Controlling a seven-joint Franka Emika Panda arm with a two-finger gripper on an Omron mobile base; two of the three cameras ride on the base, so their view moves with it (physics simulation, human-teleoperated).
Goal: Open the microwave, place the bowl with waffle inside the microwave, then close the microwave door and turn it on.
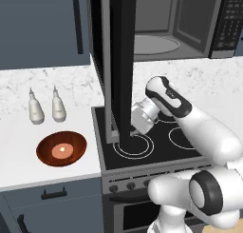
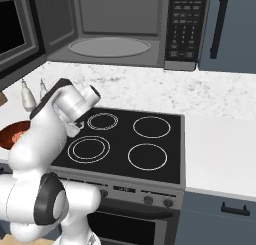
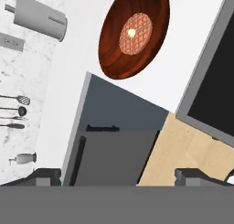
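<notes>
Your gripper [image 3: 118,175] hangs with fingers spread wide, holding nothing. The bowl [image 1: 61,148] (waffle [image 1: 61,150] inside) sits on the counter [image 1: 28,168] left of the open microwave door [image 1: 119,65].

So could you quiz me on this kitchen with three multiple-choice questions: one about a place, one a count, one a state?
1. Where is the glossy reddish-brown bowl holding the small tan gridded waffle?
A. Inside the microwave
B. On the white counter left of the stove
C. On a burner

2. How many rings has the black stovetop?
A. Two
B. Four
C. Six

3. How is the black glass microwave door?
A. Open
B. Shut
C. Missing

B: it sits on the counter. B: four rings show. A: the grey interior is exposed.
</notes>
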